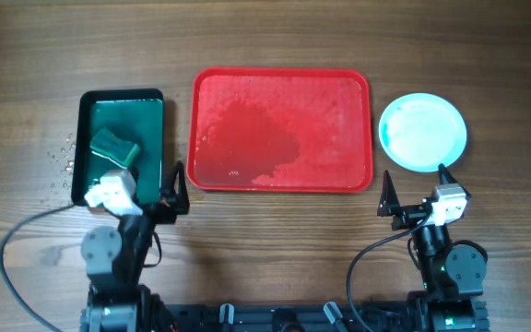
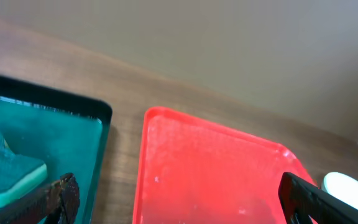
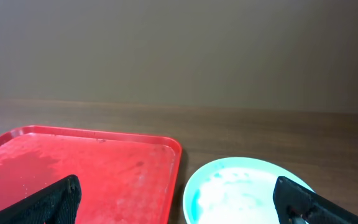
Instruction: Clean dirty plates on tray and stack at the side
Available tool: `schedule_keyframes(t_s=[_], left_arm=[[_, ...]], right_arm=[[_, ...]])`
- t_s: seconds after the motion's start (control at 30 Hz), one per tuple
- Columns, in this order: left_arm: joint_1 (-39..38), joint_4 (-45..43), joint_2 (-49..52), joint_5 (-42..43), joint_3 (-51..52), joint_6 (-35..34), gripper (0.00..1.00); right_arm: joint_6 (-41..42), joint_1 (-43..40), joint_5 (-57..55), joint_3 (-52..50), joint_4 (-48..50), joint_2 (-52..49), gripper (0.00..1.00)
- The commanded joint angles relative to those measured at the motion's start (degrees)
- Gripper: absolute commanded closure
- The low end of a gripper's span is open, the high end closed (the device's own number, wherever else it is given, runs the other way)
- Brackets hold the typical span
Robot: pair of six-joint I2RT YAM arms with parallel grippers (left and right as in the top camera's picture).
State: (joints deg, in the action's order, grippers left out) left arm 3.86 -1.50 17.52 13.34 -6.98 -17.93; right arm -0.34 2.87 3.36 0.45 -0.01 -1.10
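Note:
The red tray (image 1: 282, 129) lies in the middle of the table with no plates on it, only a wet film; it also shows in the left wrist view (image 2: 210, 174) and the right wrist view (image 3: 86, 168). A stack of plates (image 1: 422, 132) with a light turquoise one on top sits on the table right of the tray, also in the right wrist view (image 3: 244, 193). How many plates are in the stack cannot be told. My left gripper (image 1: 175, 189) is open and empty at the tray's front left corner. My right gripper (image 1: 416, 189) is open and empty, just in front of the plates.
A dark green-black tray (image 1: 121, 143) with a green sponge (image 1: 115, 146) stands left of the red tray, also in the left wrist view (image 2: 42, 155). Water drops (image 1: 63, 161) lie on the wood at its left.

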Motion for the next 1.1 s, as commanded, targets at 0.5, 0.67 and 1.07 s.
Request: schedule_keyframes(t_s=[0.5,0.67,1.07], left_arm=[[-0.5,4.9,-17.4,-1.0,6.7,20.9,0.0],[-0.5,5.7,-17.4,-9.5,6.7,21.1,0.0],[-0.5,5.4,-17.4,-19.3,6.7,21.2,0.0]], right_arm=[[-0.8,0.3,-0.6,-0.2,0.1,0.5,0.0],[-0.8,0.3,-0.6,-0.2,0.1,0.5,0.0],[-0.8,0.3,-0.6,-0.2,0.1,0.5,0.0]])
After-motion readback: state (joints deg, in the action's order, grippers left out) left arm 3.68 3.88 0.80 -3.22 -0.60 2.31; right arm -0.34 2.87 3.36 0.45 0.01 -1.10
